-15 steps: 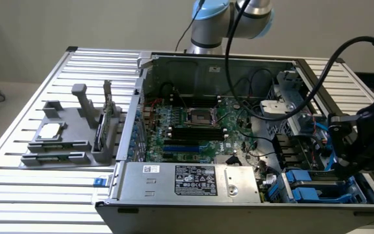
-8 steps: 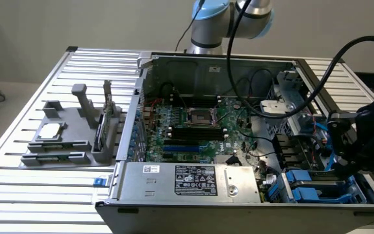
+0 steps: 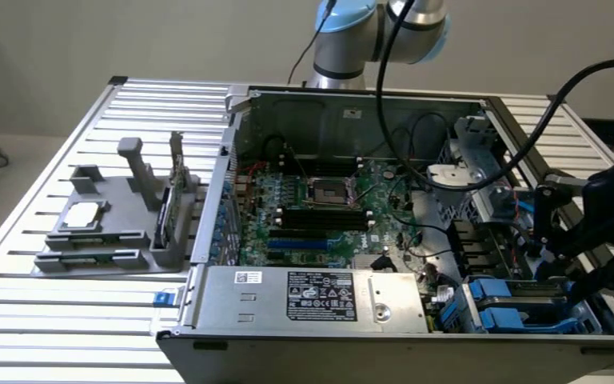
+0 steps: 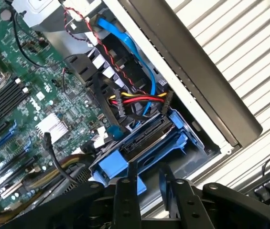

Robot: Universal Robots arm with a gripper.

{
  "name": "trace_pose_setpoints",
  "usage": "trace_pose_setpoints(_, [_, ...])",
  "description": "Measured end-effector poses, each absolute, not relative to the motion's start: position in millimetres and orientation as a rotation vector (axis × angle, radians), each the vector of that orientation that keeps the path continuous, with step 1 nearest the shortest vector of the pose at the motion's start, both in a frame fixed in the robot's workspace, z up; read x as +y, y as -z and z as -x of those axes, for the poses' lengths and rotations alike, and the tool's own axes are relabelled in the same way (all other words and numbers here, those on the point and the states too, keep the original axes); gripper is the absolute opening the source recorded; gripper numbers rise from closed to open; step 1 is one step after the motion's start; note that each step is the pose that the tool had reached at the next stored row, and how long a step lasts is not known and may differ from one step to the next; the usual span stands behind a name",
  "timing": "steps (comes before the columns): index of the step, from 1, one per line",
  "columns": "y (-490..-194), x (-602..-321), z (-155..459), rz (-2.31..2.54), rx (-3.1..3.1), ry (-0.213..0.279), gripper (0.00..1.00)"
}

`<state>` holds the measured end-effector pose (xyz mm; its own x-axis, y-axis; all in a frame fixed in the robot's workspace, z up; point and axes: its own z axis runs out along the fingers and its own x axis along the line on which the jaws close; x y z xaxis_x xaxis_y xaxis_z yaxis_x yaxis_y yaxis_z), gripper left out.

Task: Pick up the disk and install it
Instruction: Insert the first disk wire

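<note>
The disk (image 3: 504, 310) (image 4: 146, 138) is seen seated in its blue-railed bay at the 4 o'clock corner of the open computer case (image 3: 339, 120), going by the exterior view. The hand (image 3: 579, 290) (image 4: 149, 174) is held just over the bay's end, its two fingers (image 4: 126, 191) parted partway with nothing clamped between them. Red, yellow and blue cables (image 4: 135, 98) are bunched just beside the disk. The case is carried on a slatted worktop (image 3: 73, 320)

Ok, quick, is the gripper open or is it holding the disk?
Gripper: open, holding nothing; the disk sits in the case just beyond its tips.
</note>
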<state>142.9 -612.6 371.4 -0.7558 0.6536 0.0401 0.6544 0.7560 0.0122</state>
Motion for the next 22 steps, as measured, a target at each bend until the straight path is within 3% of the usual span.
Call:
trace_pose_setpoints(1, [-371.1, -612.6, -143.0, 1.105, -2.905, 0.040, 0.36])
trace_pose_setpoints(10, [-365.4, -612.6, -143.4, 1.267, -2.834, 0.060, 0.36])
trace_pose_setpoints(12, [-364.1, -612.6, -143.9, 1.294, -2.820, 0.068, 0.27])
trace_pose_setpoints(22, [-360.7, -612.5, -147.8, 1.365, -2.775, 0.105, 0.27])
